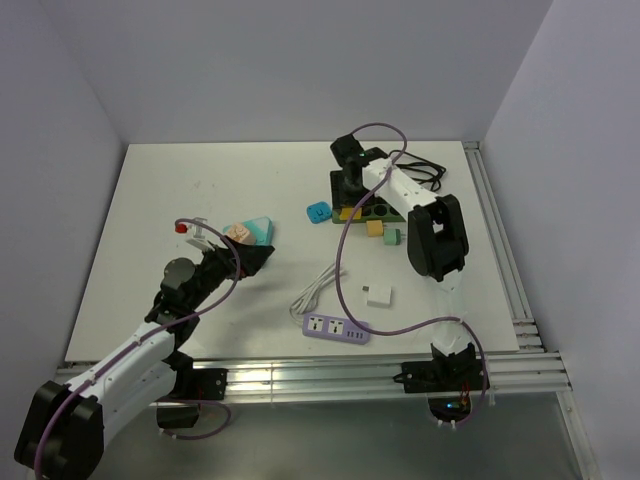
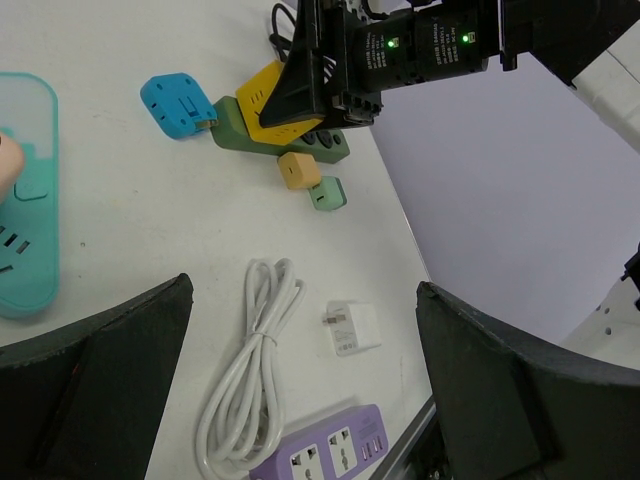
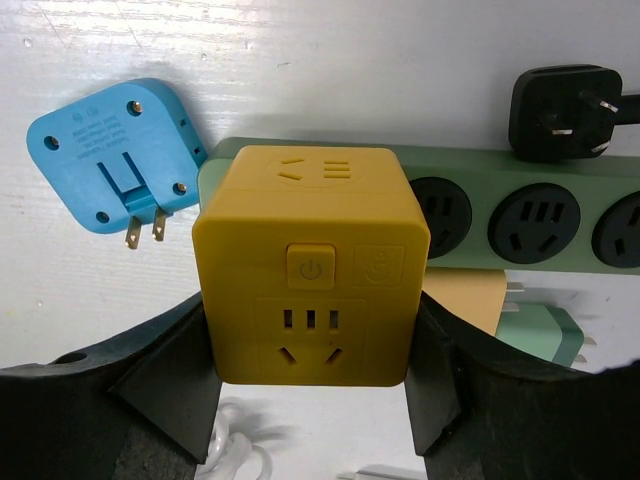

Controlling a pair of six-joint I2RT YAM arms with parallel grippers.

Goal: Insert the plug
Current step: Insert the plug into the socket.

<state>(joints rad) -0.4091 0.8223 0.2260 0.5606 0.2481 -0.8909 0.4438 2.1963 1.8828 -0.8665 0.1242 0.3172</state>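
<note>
White table (image 1: 150,200), pale bare walls (image 1: 300,60) on three sides.

Item: yellow cube adapter (image 3: 310,270) (the plug for the task, by the look of it), over the left end of green power strip (image 3: 520,220).

Risks, as judged:
- prongs missing the holes, both hidden under the cube, through slight misalignment;
- strip, unheld, sliding or tipping under a push;
- cube twisting in the grip if pressed off-centre;
- blue adapter (image 3: 105,155), just beside the strip's end, knocked aside.

Position: cube between the fingers of right gripper (image 3: 312,390), clamped by its two side faces, switch face toward the wrist camera. Seated or merely poised above the strip: impossible to tell.

Left gripper (image 1: 252,258): spread wide, holding nothing, hovering by teal power strip (image 2: 25,190), well apart from the green one.

Also present: black plug (image 3: 560,110) at the strip's far edge; white charger (image 1: 378,295) and purple power strip (image 1: 336,328) nearer the arm bases.
</note>
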